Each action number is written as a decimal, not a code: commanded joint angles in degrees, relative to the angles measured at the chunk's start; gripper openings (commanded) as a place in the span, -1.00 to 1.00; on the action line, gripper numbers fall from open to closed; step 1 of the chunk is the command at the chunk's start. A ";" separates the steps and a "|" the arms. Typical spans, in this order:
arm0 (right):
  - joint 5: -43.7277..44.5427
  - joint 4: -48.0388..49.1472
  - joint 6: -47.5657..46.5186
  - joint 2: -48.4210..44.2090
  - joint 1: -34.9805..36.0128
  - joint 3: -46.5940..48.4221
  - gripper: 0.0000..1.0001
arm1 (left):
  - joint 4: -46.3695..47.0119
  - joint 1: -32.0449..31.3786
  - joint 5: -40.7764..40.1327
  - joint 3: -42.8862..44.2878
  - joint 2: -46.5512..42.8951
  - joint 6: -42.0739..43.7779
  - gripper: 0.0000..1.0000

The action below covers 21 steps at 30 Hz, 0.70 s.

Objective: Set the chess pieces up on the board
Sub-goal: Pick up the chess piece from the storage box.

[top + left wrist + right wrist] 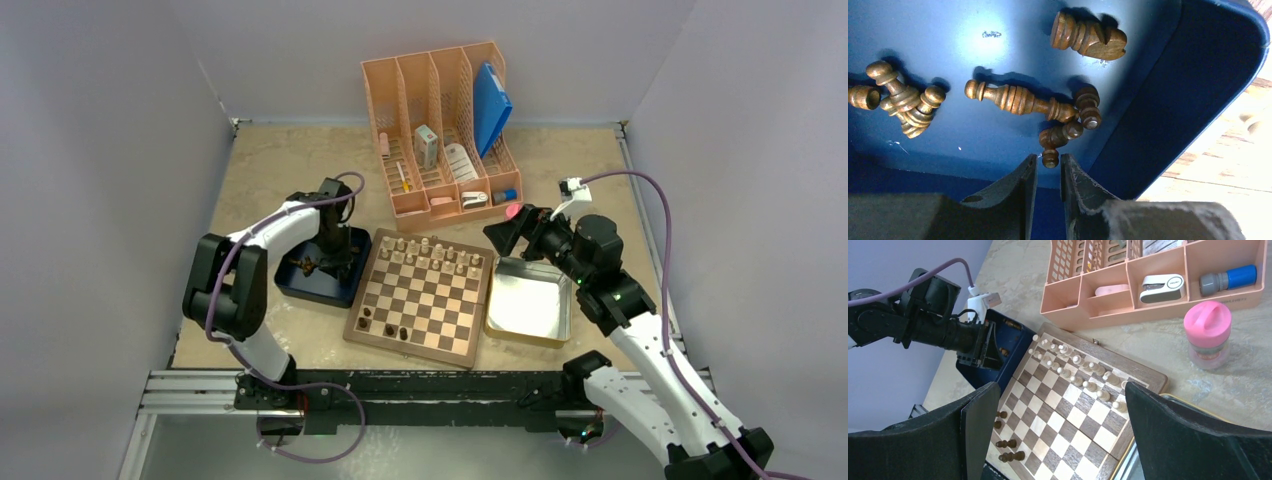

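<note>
The board (452, 335) lies at mid-table, also in the right wrist view (1143, 374). Several dark chess pieces (384, 325) stand on its near left squares (1007, 443). More dark pieces lie loose in the dark blue tray (1148, 100): a knight (1088, 36), a long slim piece (1018, 99) and pawns (1088, 106). My left gripper (1049, 162) is down in the tray (320, 285), jaws a narrow gap apart, with the head of a lying pawn (1060, 136) between the tips. My right gripper (1062, 390) hangs wide open and empty above the board's right side (505, 235).
Pale pieces (430, 250) fill the board's far two rows. A shiny metal tin (530, 305) sits right of the board. A peach desk organizer (445, 130) stands behind, with a pink-capped bottle (1207, 332) next to it.
</note>
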 commanded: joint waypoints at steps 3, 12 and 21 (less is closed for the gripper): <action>0.42 2.87 -1.31 -0.11 -0.10 0.76 0.95 | 0.78 0.45 0.29 0.03 0.37 1.15 -0.55; 0.35 3.07 -1.16 -0.40 -0.13 0.42 0.95 | 0.76 0.45 0.95 0.52 0.40 1.24 -0.73; 0.58 2.60 -1.12 -0.62 -0.10 0.58 0.95 | -1.38 0.41 0.72 2.49 -3.15 1.17 -0.83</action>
